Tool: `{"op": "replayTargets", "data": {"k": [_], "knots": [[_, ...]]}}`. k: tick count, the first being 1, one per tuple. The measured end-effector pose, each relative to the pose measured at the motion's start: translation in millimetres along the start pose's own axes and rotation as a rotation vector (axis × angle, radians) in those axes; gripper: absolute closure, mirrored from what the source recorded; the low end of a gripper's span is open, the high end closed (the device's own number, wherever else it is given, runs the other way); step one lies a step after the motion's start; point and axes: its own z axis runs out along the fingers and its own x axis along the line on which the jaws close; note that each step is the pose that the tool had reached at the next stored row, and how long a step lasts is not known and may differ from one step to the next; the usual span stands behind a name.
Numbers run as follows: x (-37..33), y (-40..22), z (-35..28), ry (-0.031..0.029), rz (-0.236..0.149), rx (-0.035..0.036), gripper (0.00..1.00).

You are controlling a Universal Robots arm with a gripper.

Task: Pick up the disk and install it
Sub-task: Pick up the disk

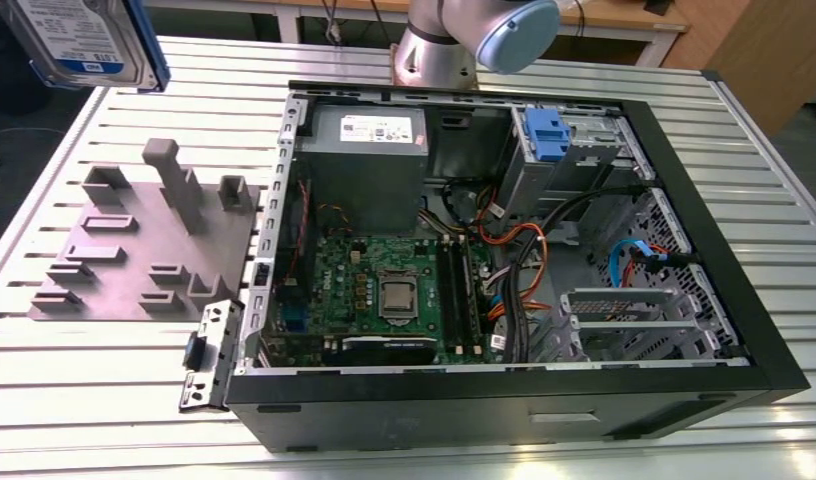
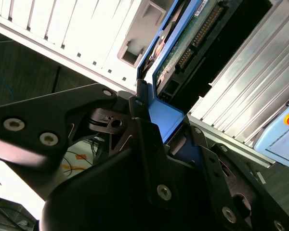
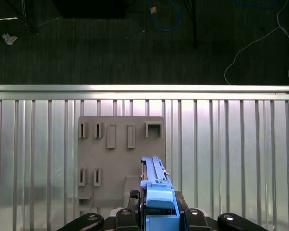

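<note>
We saw gripper [image 3: 159, 209] clamped on the disk [image 1: 85, 40], held high above grey fixture [image 1: 139, 245]. Pickup done; install into computer case [image 1: 422, 398] not yet.

Black open-sided computer tower case [image 1: 515, 385] lies on its side on slatted aluminium table [image 1: 61, 400]. Inside: green motherboard [image 1: 368, 280], grey metal power-supply box [image 1: 368, 160] with white label, bare blue plastic bracket [image 1: 547, 135], orange and black cables [image 1: 511, 242]. Grey slotted fixture plate [image 1: 115, 260] with upright posts just beside case, at exterior view's left.
</note>
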Motion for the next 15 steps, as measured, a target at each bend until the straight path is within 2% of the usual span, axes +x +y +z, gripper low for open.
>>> {"op": "replayTargets", "data": {"k": [15], "knots": [[0.0,-2.4,-0.1,0.0000,0.000,-0.0001,0.63]]}}
